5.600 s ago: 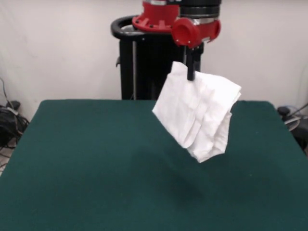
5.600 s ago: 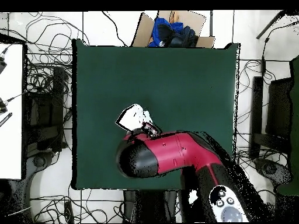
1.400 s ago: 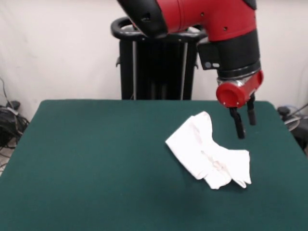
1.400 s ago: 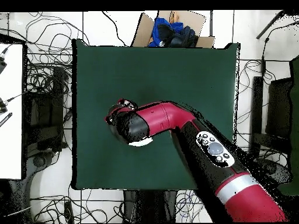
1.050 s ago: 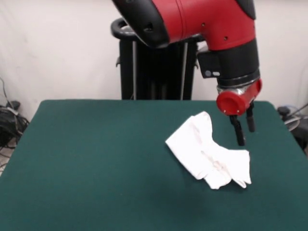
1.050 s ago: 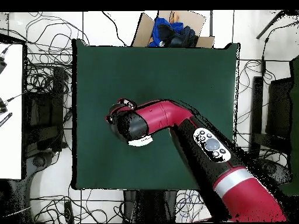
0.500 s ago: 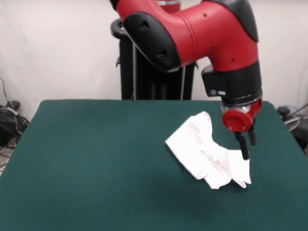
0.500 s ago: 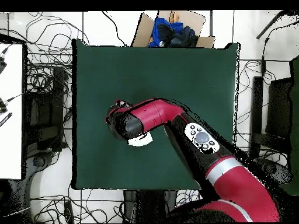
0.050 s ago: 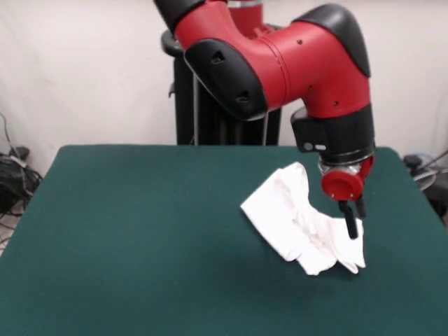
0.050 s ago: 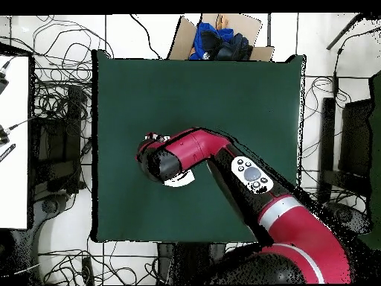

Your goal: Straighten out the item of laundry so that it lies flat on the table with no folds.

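In the front view the dark green table (image 9: 126, 238) is bare across its left half. Right of centre lies the white T-shirt (image 9: 297, 217), crumpled into a long bunch that runs from a raised, peaked end at the far left down to a flatter end at the near right. Only plain white cloth shows — no print can be made out — and several folds and ridges cross it, so it does not lie flat.

Above the shirt's right end the red and black arm (image 9: 294, 63) bends down from the top, ending in a red wrist disc with the gripper (image 9: 353, 222) below it. The dark fingers (image 9: 351, 225) point down at the shirt's near-right end, the tips at or just on the cloth; whether they touch it cannot be told. The fingers look close together, but they are parted, not closed on cloth.

In the overhead view the arm covers nearly all of the shirt — just a small white sliver (image 10: 181, 179) shows beside the wrist, left of the table's centre. A cardboard box (image 10: 219, 36) holding blue cloth stands beyond the table's top edge.
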Robot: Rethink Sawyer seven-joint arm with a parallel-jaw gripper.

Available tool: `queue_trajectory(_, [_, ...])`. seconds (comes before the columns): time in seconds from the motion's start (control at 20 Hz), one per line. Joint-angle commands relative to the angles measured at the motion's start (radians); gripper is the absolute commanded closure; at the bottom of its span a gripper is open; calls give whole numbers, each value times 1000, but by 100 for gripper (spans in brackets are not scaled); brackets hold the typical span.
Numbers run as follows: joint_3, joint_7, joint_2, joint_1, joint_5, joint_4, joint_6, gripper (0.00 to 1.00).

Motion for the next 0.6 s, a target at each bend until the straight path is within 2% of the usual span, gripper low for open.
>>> queue_trajectory(0.05, [-31, 8, 3, 18, -80, -55, -42, 0])
queue_trajectory(0.2, [-40, 19, 12, 21, -132, -61, -97, 0])
queue_trajectory(0.4, [-39, 34, 36, 25, -160, -73, -135, 0])
queue_trajectory(0.6, [-40, 61, 21, 30, -170, -72, -172, 0])
